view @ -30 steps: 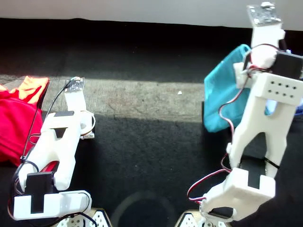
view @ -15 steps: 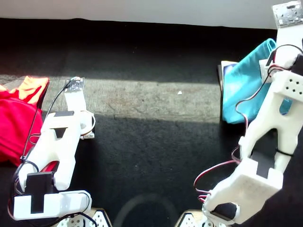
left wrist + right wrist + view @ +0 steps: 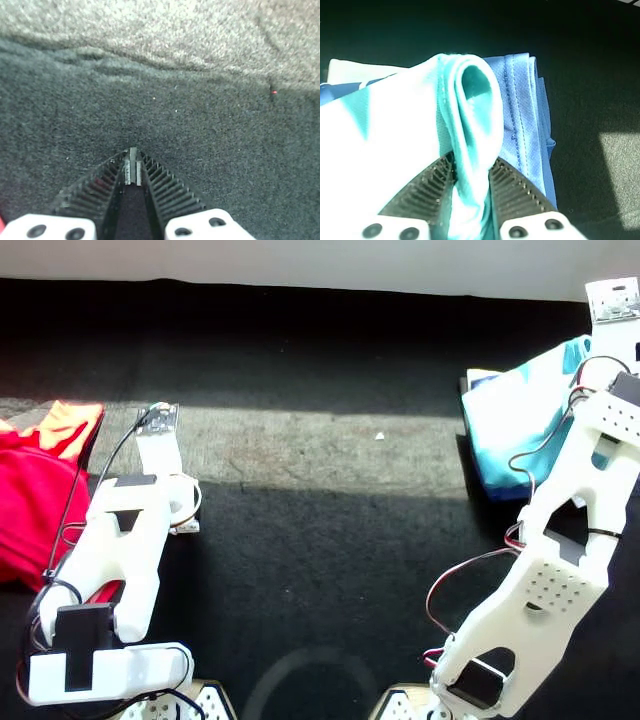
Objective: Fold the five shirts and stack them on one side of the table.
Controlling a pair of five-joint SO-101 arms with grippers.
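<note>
The right jaws are clamped tight on a rolled fold of the turquoise shirt [image 3: 470,115]; that shirt lies at the right edge of the bench [image 3: 330,570], toward the far corner, draped over a folded blue shirt [image 3: 527,110], with a pale garment [image 3: 350,67] peeking out beside it. The left jaws are pressed fully together, gripping nothing, low over the bare dark bench; the red shirt [image 3: 30,505] lies crumpled at the left edge, just beside the left arm [image 3: 120,540], an orange garment [image 3: 72,425] touching it.
</note>
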